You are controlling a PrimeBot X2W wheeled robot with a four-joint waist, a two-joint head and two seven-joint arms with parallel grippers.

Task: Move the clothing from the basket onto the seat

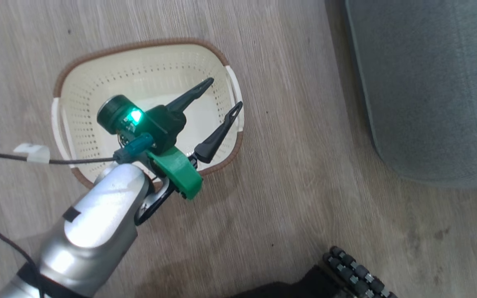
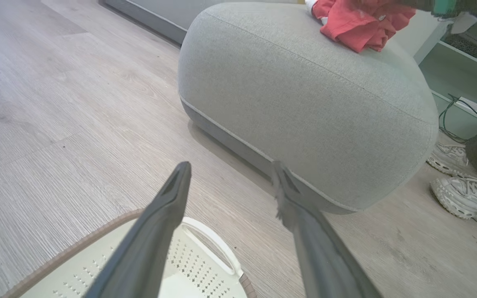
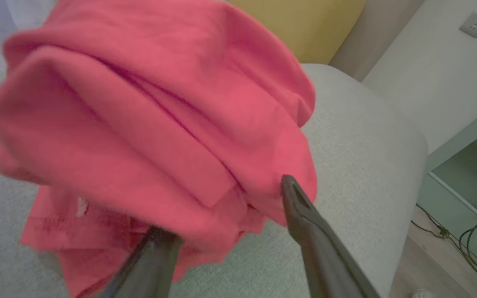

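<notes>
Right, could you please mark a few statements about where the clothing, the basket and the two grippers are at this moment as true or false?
1. The left gripper hangs open above the basket. True.
2. The clothing lies in the basket. False: it lies on top of the seat, and what can be seen of the basket's inside is bare.
3. The right gripper has its fingers apart, right at the clothing. True.
4. The basket stands on the seat. False: it stands on the wooden floor, beside the seat and apart from it.
</notes>
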